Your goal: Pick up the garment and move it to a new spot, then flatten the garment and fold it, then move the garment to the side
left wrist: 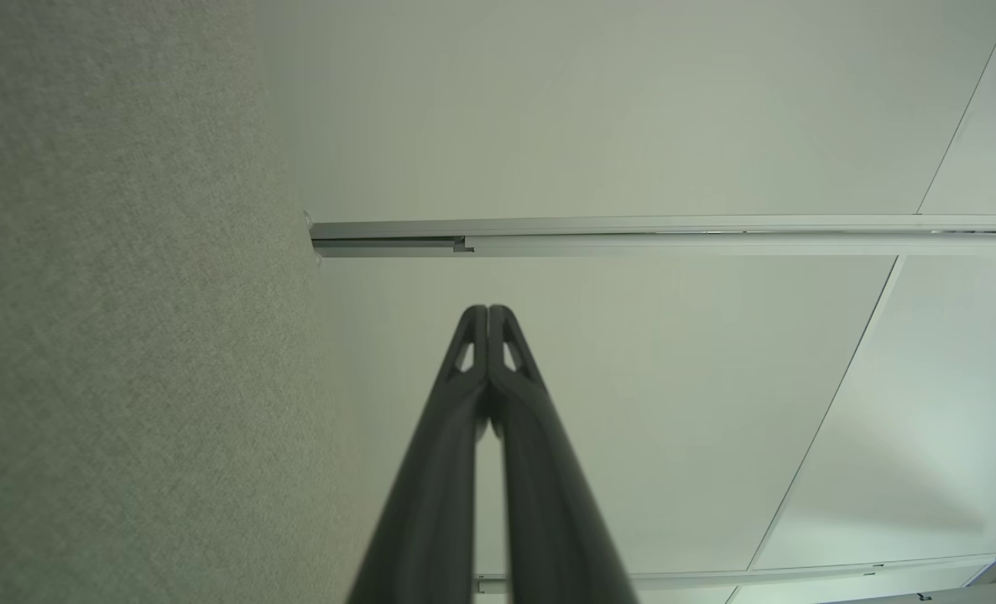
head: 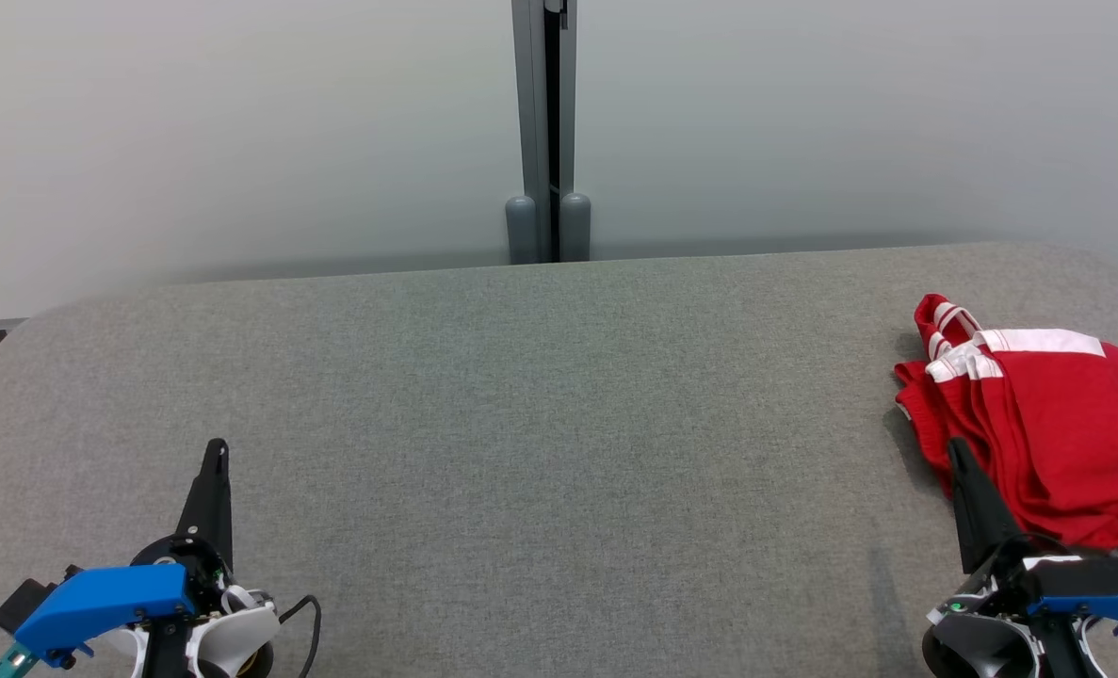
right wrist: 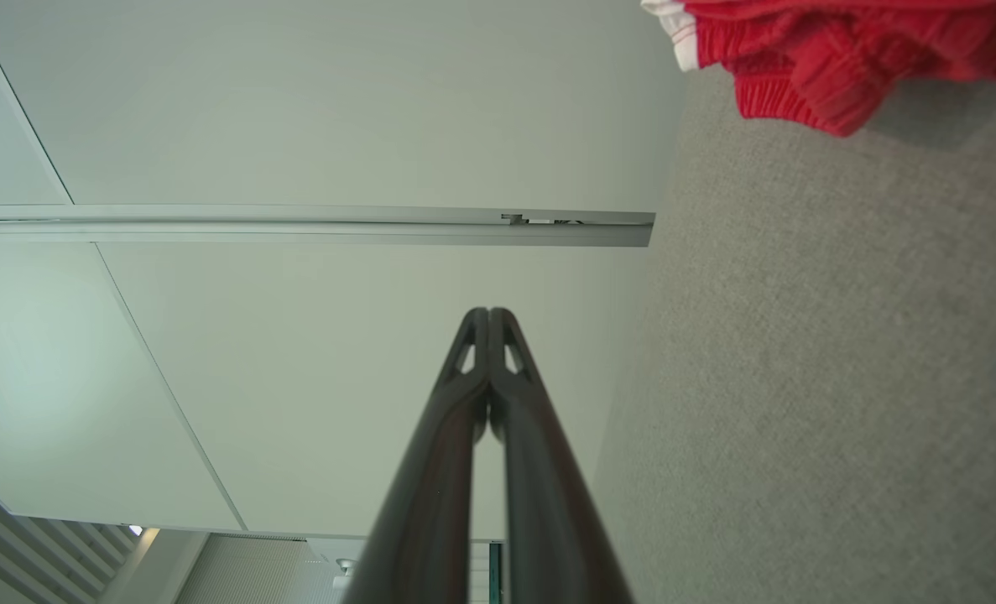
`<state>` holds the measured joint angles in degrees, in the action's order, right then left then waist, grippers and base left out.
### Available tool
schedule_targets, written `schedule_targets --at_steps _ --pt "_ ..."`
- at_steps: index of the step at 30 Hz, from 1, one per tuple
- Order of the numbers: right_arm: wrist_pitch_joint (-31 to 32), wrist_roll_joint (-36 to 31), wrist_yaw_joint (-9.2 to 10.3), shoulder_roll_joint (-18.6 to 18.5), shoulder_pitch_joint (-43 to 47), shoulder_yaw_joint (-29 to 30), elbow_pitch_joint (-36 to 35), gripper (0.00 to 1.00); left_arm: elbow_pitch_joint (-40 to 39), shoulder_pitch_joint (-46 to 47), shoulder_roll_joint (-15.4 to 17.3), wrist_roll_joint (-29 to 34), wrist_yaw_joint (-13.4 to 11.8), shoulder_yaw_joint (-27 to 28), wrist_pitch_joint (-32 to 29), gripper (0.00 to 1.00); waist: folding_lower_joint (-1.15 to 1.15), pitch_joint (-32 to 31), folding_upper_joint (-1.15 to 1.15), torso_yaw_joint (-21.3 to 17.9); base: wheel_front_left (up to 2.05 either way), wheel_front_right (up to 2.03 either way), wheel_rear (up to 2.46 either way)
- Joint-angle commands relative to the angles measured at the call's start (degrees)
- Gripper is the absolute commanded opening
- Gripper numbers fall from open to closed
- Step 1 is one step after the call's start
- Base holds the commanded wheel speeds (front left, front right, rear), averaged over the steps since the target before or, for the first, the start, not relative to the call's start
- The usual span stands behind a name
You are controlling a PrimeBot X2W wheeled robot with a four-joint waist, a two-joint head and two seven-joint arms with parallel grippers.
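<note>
Closest to the head camera are the two sets of jaws, low in the bottom corners, each pointing away from the robot over the grey surface (head: 559,424). The left jaws are clenched. Their dark fingers (left wrist: 443,470) meet at the tips in the left wrist view with nothing between them, and they hang over bare surface. The right jaws are likewise pressed together, fingers (right wrist: 544,470) tip to tip and empty.

The garment (head: 1058,433) lies folded at the right edge of the surface, on the robot's right, just beyond the right jaws. It is red with white bands. Its long axis runs roughly from far left to near right in the head view. The white-banded end points away from the robot, toward the pale wall (head: 238,122), and a ribbed red hem faces left toward the middle of the surface. Its right part is cut off by the frame edge and its near part is hidden behind the right wrist's blue housing (head: 1095,579), so its full outline and its kind cannot be made out. In the head view the tip of the right jaws overlaps the garment's near-left edge, and whether it touches the cloth there cannot be told. In the right wrist view the garment (right wrist: 833,59) lies off to the upper right, apart from the fingertips.
</note>
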<state>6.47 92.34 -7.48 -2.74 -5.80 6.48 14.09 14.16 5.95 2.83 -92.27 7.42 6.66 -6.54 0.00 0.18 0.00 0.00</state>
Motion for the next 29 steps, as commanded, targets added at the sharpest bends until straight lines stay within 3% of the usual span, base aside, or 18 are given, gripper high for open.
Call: schedule_targets --at_steps 1,29 --pt "0.09 0.15 -0.02 -0.25 -0.92 0.12 0.12 0.00 -0.20 0.55 -0.12 -0.18 0.31 0.19 -0.26 0.00 0.00 0.00 0.00 0.00 0.00 0.00 0.00" --pt "0.08 0.16 -0.02 -0.25 -0.89 0.11 0.12 0.00 -0.20 0.55 -0.12 -0.17 0.31 0.19 -0.26 0.00 0.00 0.00 0.00 0.00 0.00 0.00 0.00"
